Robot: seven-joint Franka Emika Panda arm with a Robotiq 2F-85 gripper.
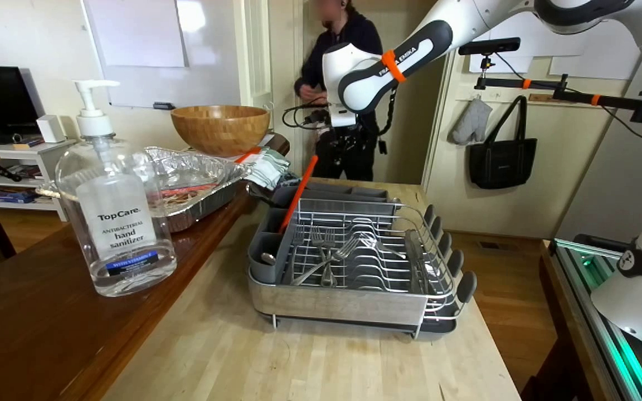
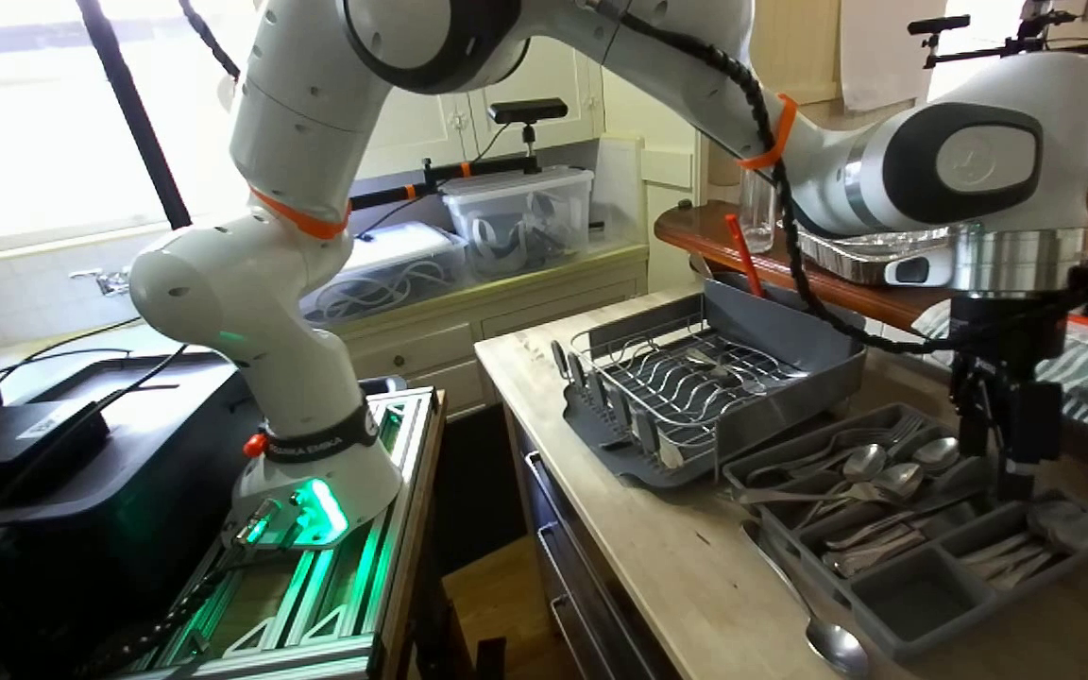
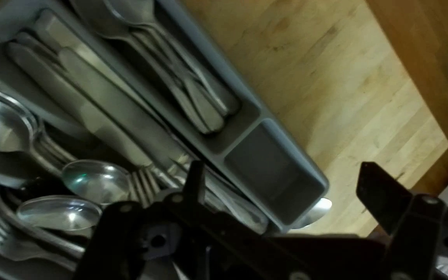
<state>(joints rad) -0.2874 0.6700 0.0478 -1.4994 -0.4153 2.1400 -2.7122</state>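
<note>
You have the black two-finger gripper (image 3: pixel 282 175) hanging over the grey plastic cutlery tray (image 3: pixel 215 60), and look at those fingers: spread wide, a broad gap, nothing in their hold! Whether a tip brushes anything below, I can't tell. In the wrist view, long flat silver metal cutlery pieces (image 3: pixel 111 105) lie at ten o'clock of that gap; at nine, shiny metal spoons with rounded bowls (image 3: pixel 93 181) tangle with a slim-tined silver fork (image 3: pixel 144 186). The short four-sided end compartment (image 3: pixel 274 171) sits right behind the gap, and a loose silver spoon (image 3: pixel 317 212) peeks past the tray's edge between four and five o'clock.

Over to an exterior view: the silver-wire dish rack with grey plastic sides (image 2: pixel 790 401) is at ten o'clock of the tray, the green-and-white striped cloth (image 2: pixel 1082 368) between one and two.

Now, handling! These pieces overlap, so I'd judge that a careless pinch would drag neighbours along. Square the pads across a single handle, never lengthwise. Go gently near those thin grey dividers (image 3: pixel 243 135); a fingertip could catch one and shove the whole tray. And mind that wide spread: trim it before any work between the walls, because a stray finger can land in the next compartment.
</note>
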